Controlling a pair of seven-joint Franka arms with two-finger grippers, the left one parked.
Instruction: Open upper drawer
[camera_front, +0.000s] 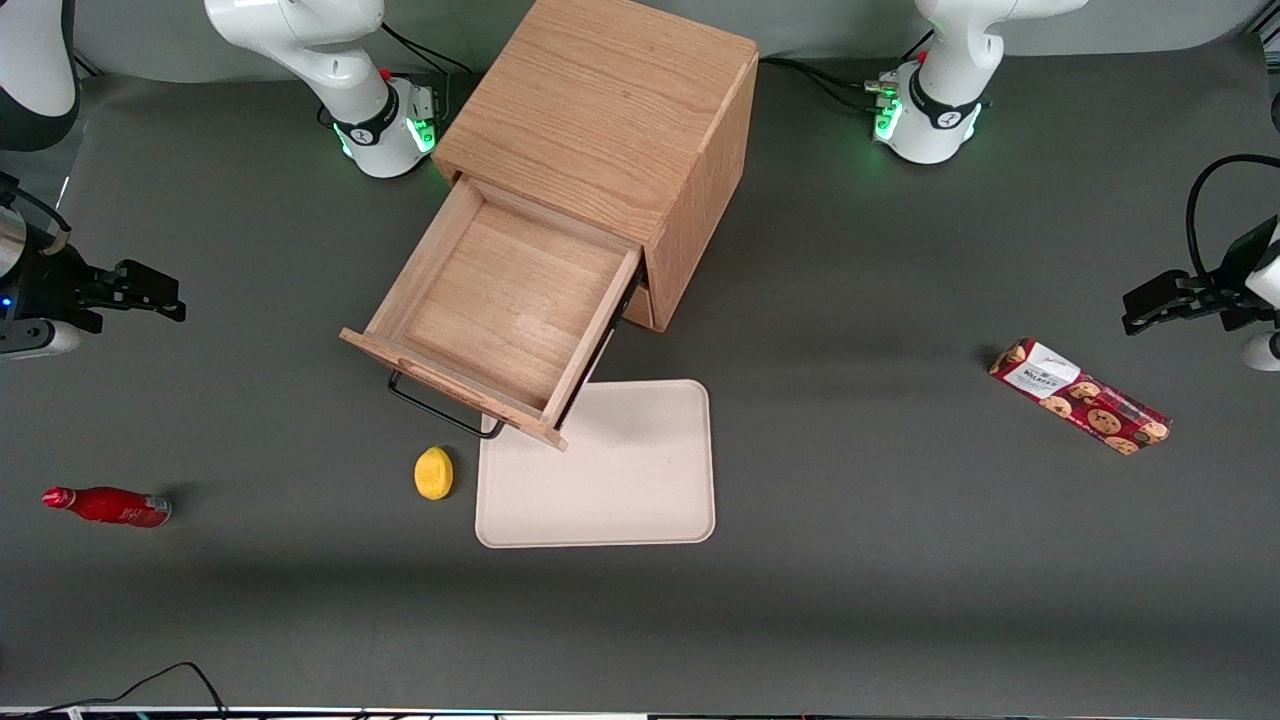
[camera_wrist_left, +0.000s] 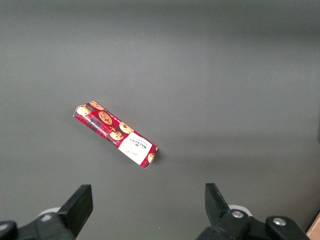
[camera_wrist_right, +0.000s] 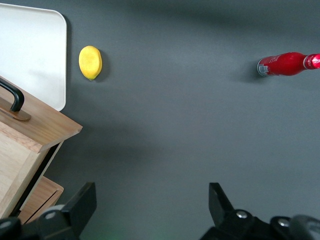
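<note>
Gripper (camera_wrist_right: 150, 207): fingers spread wide apart, holding nothing; it hangs above bare table toward the working arm's end, well apart from the cabinet; in the front view it shows at the edge (camera_front: 150, 300), dark fingers pointing toward the cabinet
Table (camera_front: 850, 600): dark grey, matte; it carries everything named here
Upper drawer (camera_front: 500, 300): pulled far out of the cabinet, its shallow wooden tray showing bare inside; the front panel is the part nearest the front camera and overhangs one corner of the tray mat; also seen from the right wrist (camera_wrist_right: 35, 130)
Handle (camera_front: 440, 405): thin dark bar on the drawer's front panel; nothing touches it
Cabinet (camera_front: 610, 110): light oak box, standing skewed to the table edge, between the two arm bases
Bottom drawer (camera_wrist_right: 42, 197): just a corner shows beneath the upper one; looks pushed in
Tray mat (camera_front: 620, 480): pale, flat, rounded corners; in front of the cabinet, partly under the drawer's front
Lemon (camera_front: 434, 473): yellow; just beside the tray mat, near the handle, apart from both
Red bottle (camera_front: 108, 506): lying on its side, toward the working arm's end
Biscuit packet (camera_front: 1080, 396): red with cookie pictures; lying flat toward the parked arm's end
</note>
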